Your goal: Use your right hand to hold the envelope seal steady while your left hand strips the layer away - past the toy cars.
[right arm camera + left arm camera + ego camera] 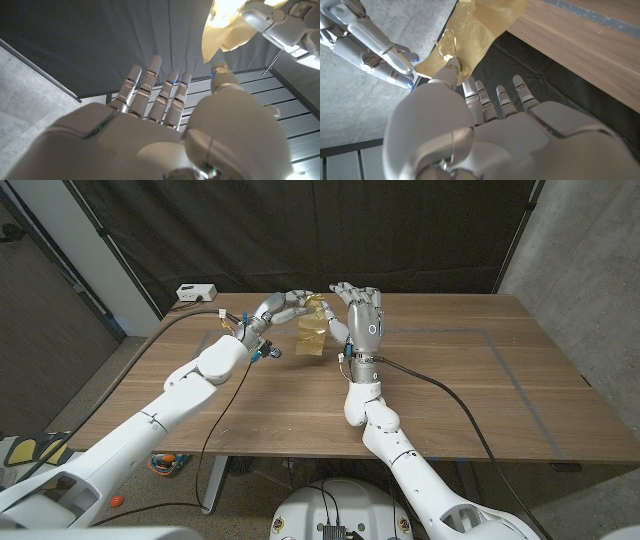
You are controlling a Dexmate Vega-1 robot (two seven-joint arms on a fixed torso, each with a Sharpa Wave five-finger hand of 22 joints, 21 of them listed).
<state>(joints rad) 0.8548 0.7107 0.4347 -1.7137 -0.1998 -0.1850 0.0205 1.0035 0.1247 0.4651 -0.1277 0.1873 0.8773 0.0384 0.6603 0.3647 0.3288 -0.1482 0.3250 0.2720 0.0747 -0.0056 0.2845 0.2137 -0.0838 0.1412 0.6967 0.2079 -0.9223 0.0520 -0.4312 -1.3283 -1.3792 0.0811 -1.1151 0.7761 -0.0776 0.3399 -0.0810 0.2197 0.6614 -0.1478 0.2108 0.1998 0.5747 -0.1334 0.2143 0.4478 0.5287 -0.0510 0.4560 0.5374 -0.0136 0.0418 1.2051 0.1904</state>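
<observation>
**Mia:** What is the left hand (pixel 272 310) doing?

**Ben:** It is up in the air over the far part of the wooden table (pixel 470 380). Its thumb and a finger pinch the envelope (pixel 312 330). In the left wrist view the thumb tip presses right on the crinkled gold paper (pixel 465 37), and the other fingers (pixel 502 97) reach out straight below it.

**Mia:** And the right hand (pixel 362 315)?

**Ben:** It stands upright just beside the envelope, with its fingers pointing up and a bit apart. In the right wrist view its thumb tip touches the bottom corner of the paper (pixel 222 30). I cannot tell if it really holds the paper or only touches it.

**Mia:** What does the envelope look like?

**Ben:** It is yellow-gold and shiny, and all wrinkled. It hangs between the two hands, above the table and not lying on it. One end goes up by the fingertips and the rest hangs down.

**Mia:** Can you see the sticky strip?

**Ben:** No. It is too small and crumpled to find a seal or a layer. The hands cover part of it too.

**Mia:** Anything else?

**Ben:** A small white box (pixel 195 292) sits at the far left corner of the table. A dark curtain (pixel 300 230) hangs behind.
</observation>
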